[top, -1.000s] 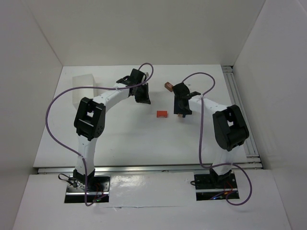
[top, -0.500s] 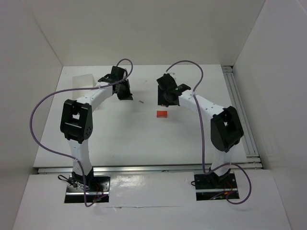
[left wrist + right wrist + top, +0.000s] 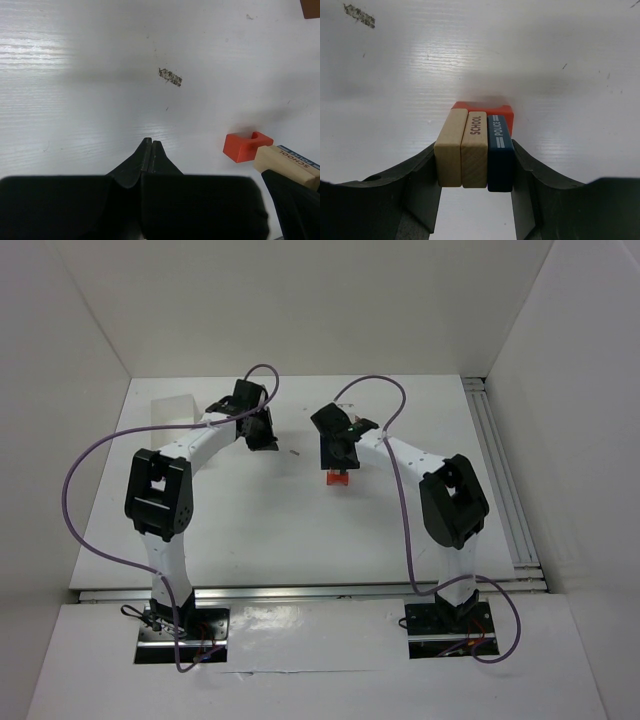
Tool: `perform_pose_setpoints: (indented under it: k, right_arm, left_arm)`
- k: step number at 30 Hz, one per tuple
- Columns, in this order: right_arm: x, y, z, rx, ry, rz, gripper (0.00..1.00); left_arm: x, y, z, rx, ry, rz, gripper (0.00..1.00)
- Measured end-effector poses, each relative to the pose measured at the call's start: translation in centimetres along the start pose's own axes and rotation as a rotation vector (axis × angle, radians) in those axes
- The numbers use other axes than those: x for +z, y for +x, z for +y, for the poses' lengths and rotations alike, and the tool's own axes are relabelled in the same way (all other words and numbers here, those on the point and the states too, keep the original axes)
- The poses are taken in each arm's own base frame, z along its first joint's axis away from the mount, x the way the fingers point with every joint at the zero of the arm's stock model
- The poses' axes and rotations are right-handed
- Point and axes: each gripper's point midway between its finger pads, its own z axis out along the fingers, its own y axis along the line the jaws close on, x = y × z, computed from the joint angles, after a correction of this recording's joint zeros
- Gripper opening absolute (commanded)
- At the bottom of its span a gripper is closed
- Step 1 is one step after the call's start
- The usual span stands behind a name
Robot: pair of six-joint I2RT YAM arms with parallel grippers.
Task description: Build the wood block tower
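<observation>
My right gripper is shut on three small blocks held side by side: a plain pale wood one, a pale one marked SCHOOL and a blue one marked POLICE. Their far ends lie over an orange-red block on the table; I cannot tell if they touch it. In the top view this gripper hangs just behind the orange-red block. My left gripper is shut and empty, at the back left. A brown block shows at the left wrist view's corner.
A translucent white tub stands at the table's back left corner. A small dark scuff marks the table between the grippers. A metal rail runs along the right edge. White walls close in the sides and back.
My right gripper has moved left and up over the orange-red block with the three blocks in it. My left arm swung left early on, then stayed still.
</observation>
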Motion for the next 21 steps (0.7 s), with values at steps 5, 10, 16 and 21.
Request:
perform_pose_setpoints:
  k: [5, 10, 16, 21]
  right_arm:
    - [-0.25, -0.01, -0.27, 0.009, 0.017, 0.005, 0.44]
    - [-0.27, 0.12, -0.46, 0.01, 0.026, 0.009, 0.44]
    - [-0.18, 0.2, -0.46, 0.01, 0.027, 0.012, 0.44]
    - [0.48, 0.73, -0.49, 0.004, 0.035, 0.028, 0.44]
  left_arm:
    - [-0.1, -0.12, 0.06, -0.001, -0.001, -0.004, 0.0]
    - [-0.16, -0.15, 0.06, -0.001, -0.002, -0.006, 0.0]
    - [-0.14, -0.09, 0.15, -0.001, -0.005, -0.005, 0.0]
    - [-0.15, -0.09, 0.15, -0.001, -0.005, -0.005, 0.0]
